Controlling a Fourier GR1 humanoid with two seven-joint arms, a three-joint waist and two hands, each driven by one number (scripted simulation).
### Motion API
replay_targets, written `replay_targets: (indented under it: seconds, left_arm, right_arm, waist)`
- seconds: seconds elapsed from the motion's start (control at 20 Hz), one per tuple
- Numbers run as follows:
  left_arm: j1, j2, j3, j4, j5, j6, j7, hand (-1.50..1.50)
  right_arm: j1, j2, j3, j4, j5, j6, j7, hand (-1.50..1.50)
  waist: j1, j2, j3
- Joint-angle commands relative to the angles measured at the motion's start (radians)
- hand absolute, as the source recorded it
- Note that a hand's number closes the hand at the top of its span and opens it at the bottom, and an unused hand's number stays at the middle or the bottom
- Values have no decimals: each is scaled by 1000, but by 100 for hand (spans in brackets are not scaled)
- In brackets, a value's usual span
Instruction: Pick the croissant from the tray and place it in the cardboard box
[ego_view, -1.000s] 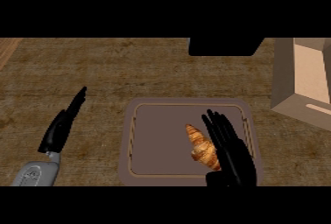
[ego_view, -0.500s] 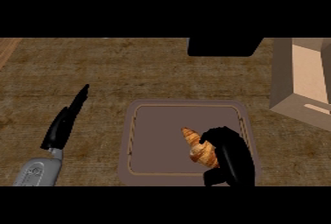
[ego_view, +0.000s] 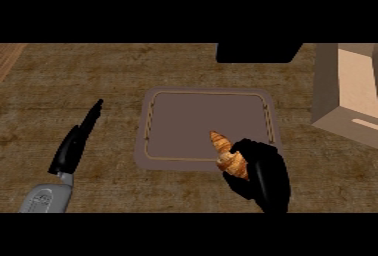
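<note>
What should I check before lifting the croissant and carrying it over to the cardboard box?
1. Right hand curled round the croissant: ok.
2. Croissant off the tray: cannot tell; it shows over the tray's near right edge.
3. Cardboard box in view at the right, opening visible: ok.
4. Counter between tray and box free of objects: ok.
5. Left hand resting at the left, away from the path: ok.
6. Dark object at the top away from the route: ok.
</note>
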Motion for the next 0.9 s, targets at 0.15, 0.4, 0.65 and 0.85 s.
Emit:
replay_targets:
  seconds: [0.15, 0.4, 0.65, 0.85]
  left_arm:
    - [-10, -2, -17, -9, -16, -5, -8, 0]
    - [-17, -13, -21, -23, -16, -4, 9, 0]
    - [-15, -2, 3, -14, 5, -29, 10, 0]
    - [19, 29, 33, -31, 26, -51, 0, 0]
  right_arm:
    - [-314, -68, -249, 203, 41, 411, 229, 150]
    - [-641, -113, -342, 315, 23, 703, 349, 150]
    - [-831, -157, -405, 375, 27, 735, 401, 150]
    - [-832, -211, -409, 279, 82, 753, 477, 150]
  waist:
    - [43, 22, 0]
    - [43, 11, 2]
    - [22, 5, 3]
    - [7, 0, 4]
